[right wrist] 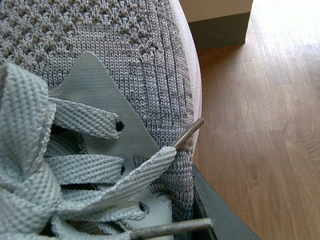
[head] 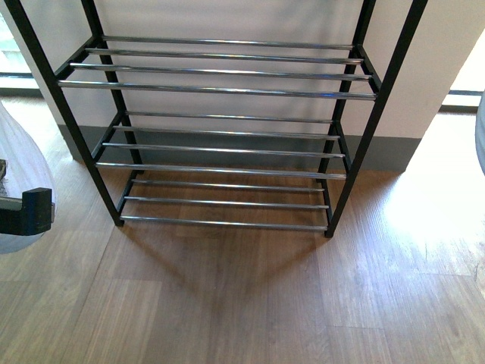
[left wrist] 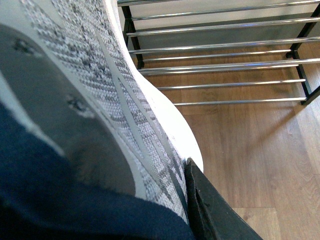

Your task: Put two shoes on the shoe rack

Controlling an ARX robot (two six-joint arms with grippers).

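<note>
**A:** What sits closest to the cameras?

**B:** In the left wrist view a grey sneaker (left wrist: 100, 90) fills the left of the frame. It has a knit upper, a white sole (left wrist: 170, 120) and navy lining (left wrist: 40, 200) at the lower left. The left claw (head: 26, 212) is clenched on it, with one black finger (left wrist: 215, 210) pressed to its side.

**A:** And the other arm?

**B:** The right claw (right wrist: 220, 220) is grasping a laced sneaker (right wrist: 125, 50). Flat grey laces (right wrist: 75, 165) crowd the lower left of that view. Both shoes hang above the wooden floor (head: 242, 303).

**A:** Where's the rack?

**B:** Farther off, in the centre of the front view, the shoe rack (head: 227, 90) stands on the floor. It has a black frame, and three tiers of chrome rods show. Behind it is a white wall (head: 227, 19) with grey skirting (head: 386, 152).
</note>
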